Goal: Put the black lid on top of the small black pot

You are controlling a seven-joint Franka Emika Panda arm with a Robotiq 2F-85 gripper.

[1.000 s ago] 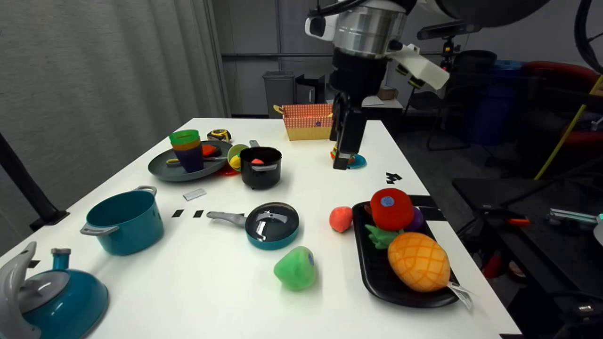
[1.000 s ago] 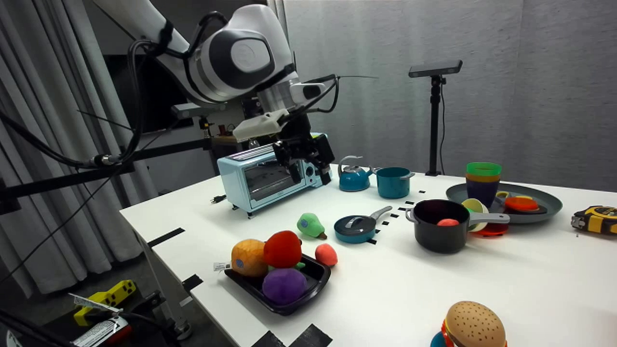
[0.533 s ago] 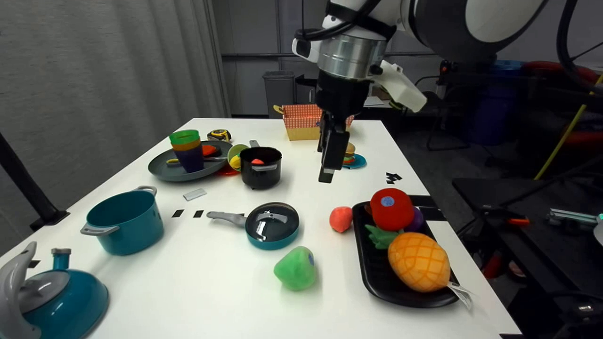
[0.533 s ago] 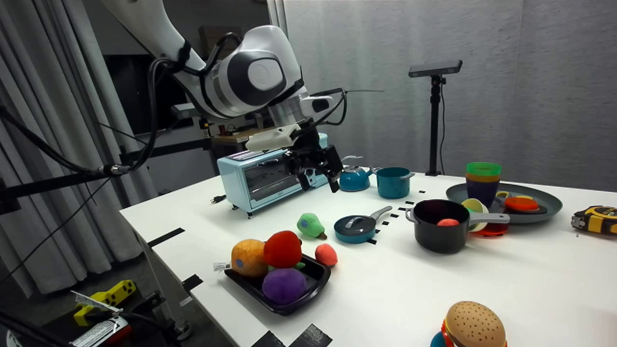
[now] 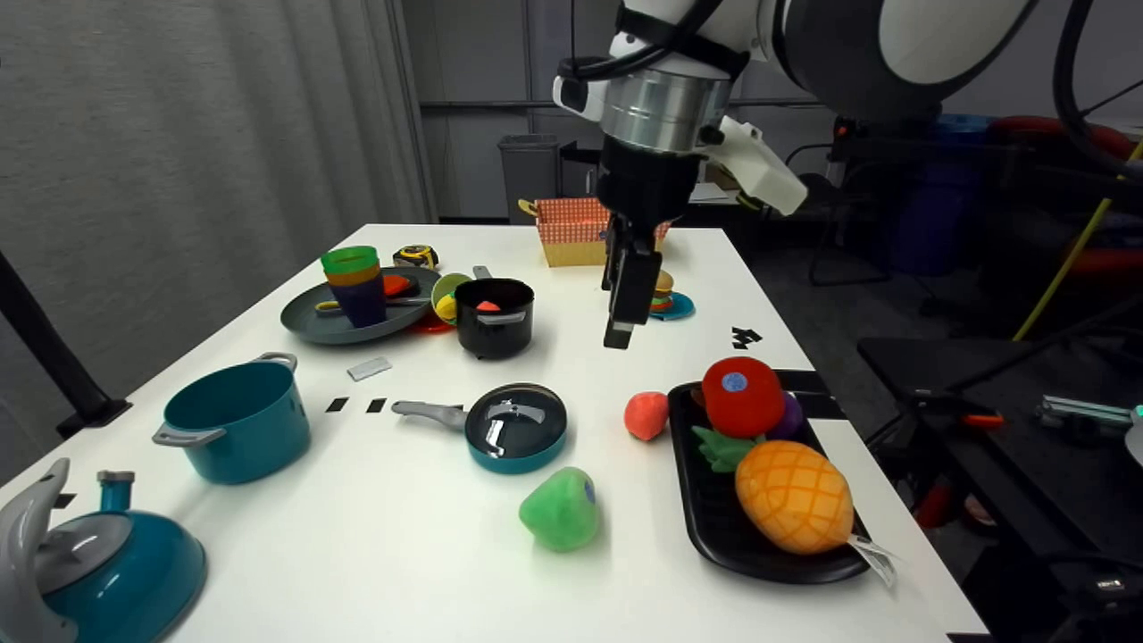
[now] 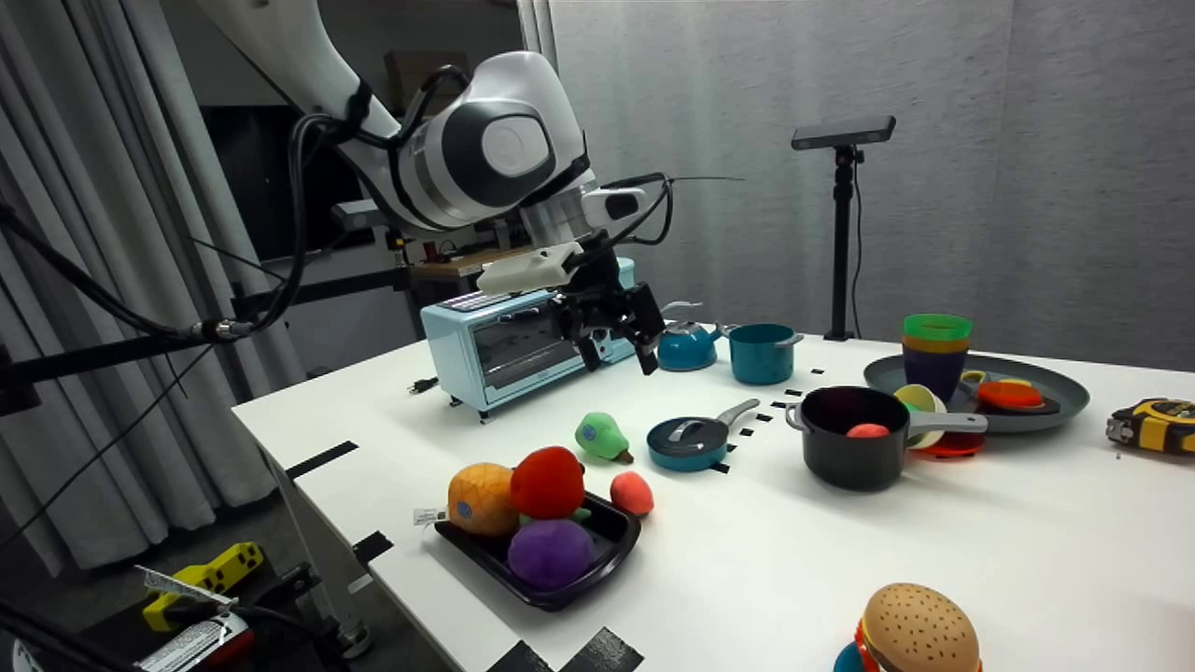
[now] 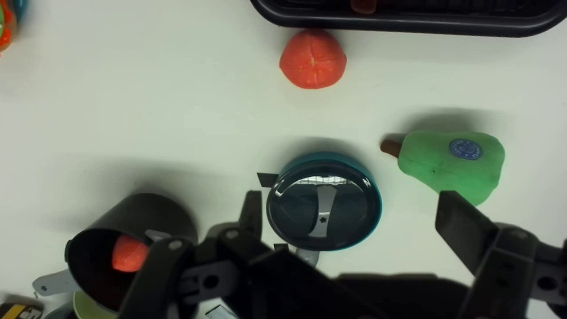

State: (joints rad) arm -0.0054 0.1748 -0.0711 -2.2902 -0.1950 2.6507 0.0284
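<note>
Crossing the closing line of the gripper's (image 7: 348,209) widely parted fingers (image 7: 463,228), the black lid's (image 7: 350,208) handle (image 7: 324,212) is seen below, left of midway, in the wrist view.

Counted: one white rectangular table (image 5: 357,536), one round, grey-handled teal pot (image 5: 254,438), one round, long-handled black pot (image 6: 851,462), one glossy round black lid (image 7: 294,208), one grey-handled teal frying pan (image 5: 516,461), one teal kettle (image 5: 134,572), one light-blue toaster oven (image 6: 513,353), one round grey plate (image 6: 1069,390), three stacked plastic cups (image 6: 936,347) (green, orange, purple), one rectangular black tray (image 5: 712,509), one red-checked basket (image 5: 571,237), one hamburger (image 6: 920,627), one yellow-and-black tape measure (image 6: 1156,427). Counted too, all soft-looking: one round red toy (image 5: 744,397), one orange toy pineapple (image 5: 795,498), one purple toy (image 6: 551,555), one green pear (image 7: 452,164), two coral-red round toys (image 6: 632,494).
</note>
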